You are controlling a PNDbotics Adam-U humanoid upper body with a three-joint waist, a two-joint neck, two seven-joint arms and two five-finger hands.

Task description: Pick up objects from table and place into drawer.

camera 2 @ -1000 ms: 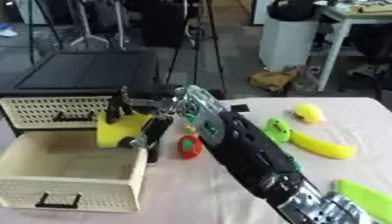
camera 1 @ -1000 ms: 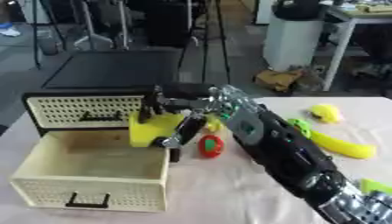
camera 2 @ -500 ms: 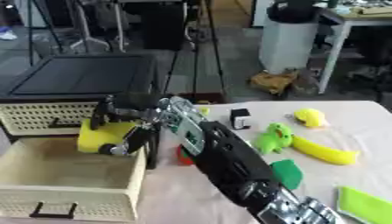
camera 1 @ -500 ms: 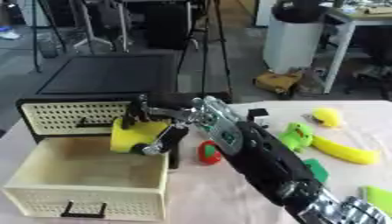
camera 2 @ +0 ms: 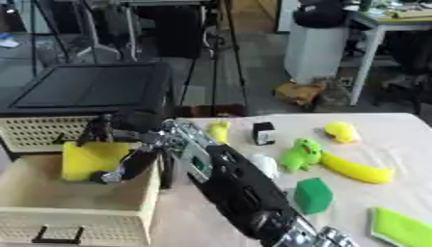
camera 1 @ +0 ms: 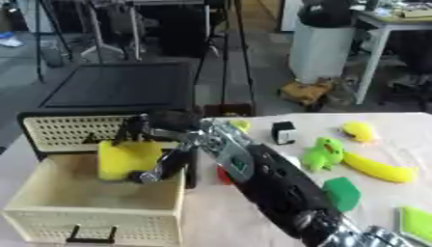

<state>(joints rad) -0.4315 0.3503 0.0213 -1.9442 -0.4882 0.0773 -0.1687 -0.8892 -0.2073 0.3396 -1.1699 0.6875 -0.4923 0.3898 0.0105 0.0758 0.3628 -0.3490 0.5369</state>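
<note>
Beyond the table [camera 2: 397, 140], an office floor with stands and a white bin is showing. Your right arm is reaching across from the lower right, and your right hand [camera 1: 156, 144] is holding over the open drawer [camera 1: 93, 202]. Its fingers are curling around a yellow block [camera 1: 127, 159], with the thumb at the block's lower front edge. The block is sitting just above the drawer's interior, near its back wall; whether it is touching the drawer floor cannot be confirmed from these views. The drawer is standing pulled out from a perforated cream cabinet [camera 1: 63, 132] with a black top.

On the tabletop to the right, these items are lying: a black-and-white cube [camera 2: 264, 132], a green dinosaur figure [camera 2: 297, 154], a banana [camera 2: 354, 169], a yellow lemon-shaped item [camera 2: 340, 130], a green cube [camera 2: 312, 195] and a flat lime-green piece [camera 2: 401, 226]. A red object [camera 1: 222, 176] is partly showing beside your forearm.
</note>
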